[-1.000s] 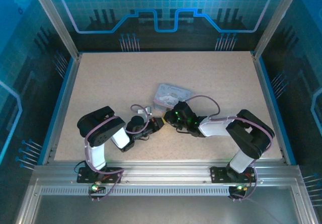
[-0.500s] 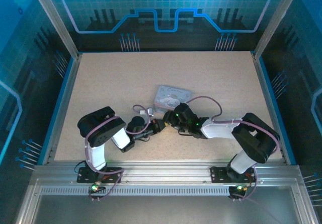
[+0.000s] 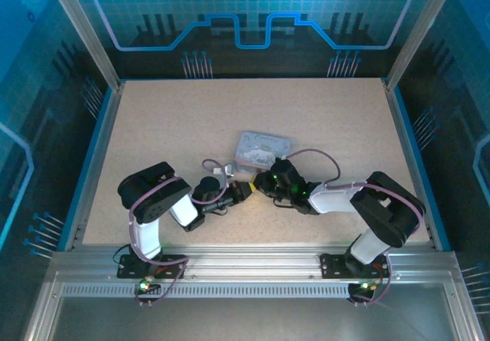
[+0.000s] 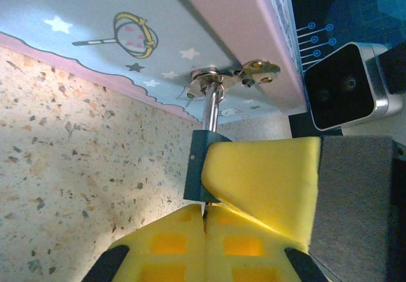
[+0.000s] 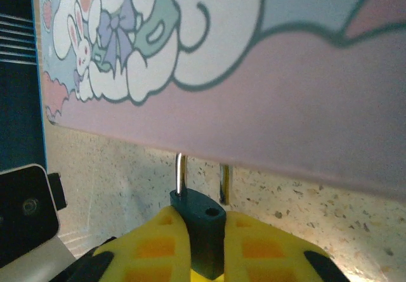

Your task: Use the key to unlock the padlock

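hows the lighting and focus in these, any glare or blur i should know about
Top external: blue cast on the walls, table evenly lit. Left wrist: crisp, glints on the padlock shackle. Right wrist: tin print slightly soft up close, padlock dark in shadow at the bottom edge.

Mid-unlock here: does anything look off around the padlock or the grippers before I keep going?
One thing: the right gripper has a yellow pad that looks creased and folded over the padlock, which hangs from the hasp on the tin box. The left gripper is shut right below it.
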Motion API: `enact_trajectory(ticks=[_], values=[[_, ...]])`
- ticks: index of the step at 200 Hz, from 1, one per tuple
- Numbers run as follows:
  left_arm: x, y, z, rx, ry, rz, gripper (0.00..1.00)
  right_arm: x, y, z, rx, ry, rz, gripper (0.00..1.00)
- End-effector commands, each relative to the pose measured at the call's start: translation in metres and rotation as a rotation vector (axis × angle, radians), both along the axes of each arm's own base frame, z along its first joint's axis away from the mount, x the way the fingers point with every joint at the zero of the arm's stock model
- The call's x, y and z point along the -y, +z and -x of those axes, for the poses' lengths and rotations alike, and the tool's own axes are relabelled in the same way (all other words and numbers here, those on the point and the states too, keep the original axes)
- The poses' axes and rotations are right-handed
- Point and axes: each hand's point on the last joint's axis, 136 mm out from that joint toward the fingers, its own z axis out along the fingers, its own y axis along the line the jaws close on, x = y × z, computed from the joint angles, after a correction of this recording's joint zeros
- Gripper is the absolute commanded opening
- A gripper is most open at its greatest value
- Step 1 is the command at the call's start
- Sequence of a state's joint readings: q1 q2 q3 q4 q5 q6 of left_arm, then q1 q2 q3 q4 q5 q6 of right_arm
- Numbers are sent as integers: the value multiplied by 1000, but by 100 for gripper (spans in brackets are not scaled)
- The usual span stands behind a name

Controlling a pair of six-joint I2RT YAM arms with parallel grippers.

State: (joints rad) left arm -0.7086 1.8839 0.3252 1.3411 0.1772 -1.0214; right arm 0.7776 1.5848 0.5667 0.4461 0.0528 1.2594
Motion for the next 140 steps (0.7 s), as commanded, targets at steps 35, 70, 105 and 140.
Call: enact_trajectory(ticks=[35,70,105,140], values=[[11,16,1,68,-50,36,15,8,3,9,-19,120,220,0],[6,12,4,85,-43,5,39,14,21,9,31,272,486,0],[-7,3,8,86,-22,-34,52,23,31,6,81,392,742,0],[-24,-6,12,74,-1,-70,53,20,30,3,175,570,965,0]])
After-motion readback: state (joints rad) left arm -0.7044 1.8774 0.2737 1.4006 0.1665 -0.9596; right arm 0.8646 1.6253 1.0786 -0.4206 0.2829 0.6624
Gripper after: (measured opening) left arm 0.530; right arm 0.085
